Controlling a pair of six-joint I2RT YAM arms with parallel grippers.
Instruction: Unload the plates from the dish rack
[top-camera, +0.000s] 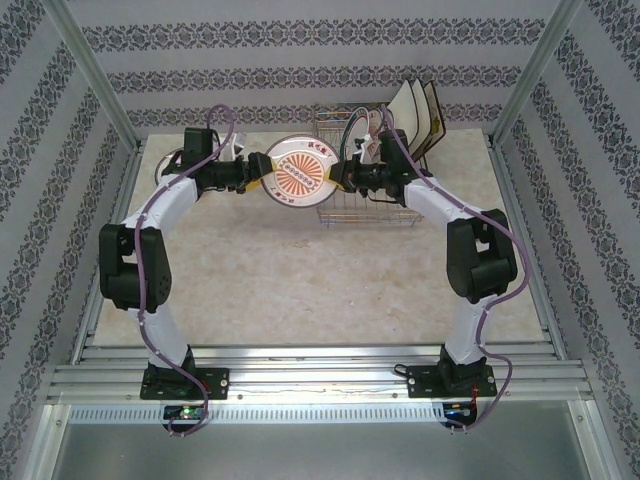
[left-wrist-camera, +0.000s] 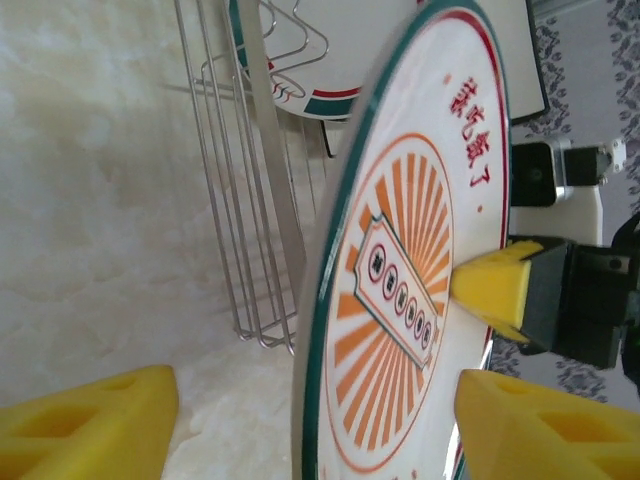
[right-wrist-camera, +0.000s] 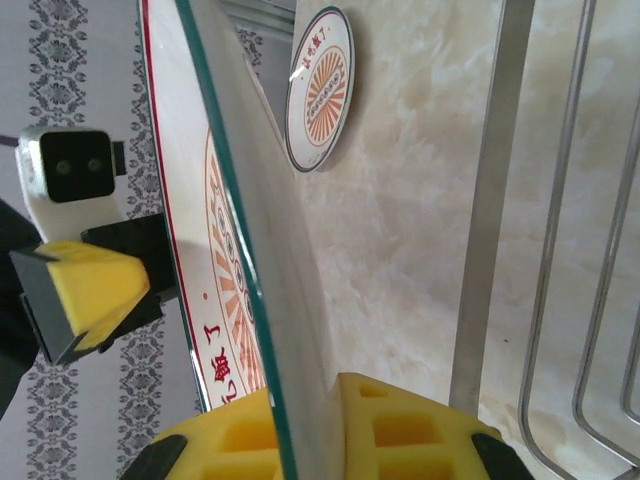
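Item one, upper centre of the top view: sunburst plate (top-camera: 297, 172), just left of the dish rack (top-camera: 370, 214). My right gripper (top-camera: 344, 178) is clamped on its rim. My left gripper (top-camera: 258, 184) straddles the opposite rim, fingers apart.

Rack contents: square plates (top-camera: 418, 112) upright at the back, and a second round plate (left-wrist-camera: 305, 60) between the wires.

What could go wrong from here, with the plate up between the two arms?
1. The left gripper straddles the round plate with gaps beside both fingers. If the right gripper, clamped on the rim, lets go early, the plate could drop.
2. The dish rack wires stand close beside the plate, so a swing might clip them.
3. A second plate lies on the table; a careless set-down could knock it.
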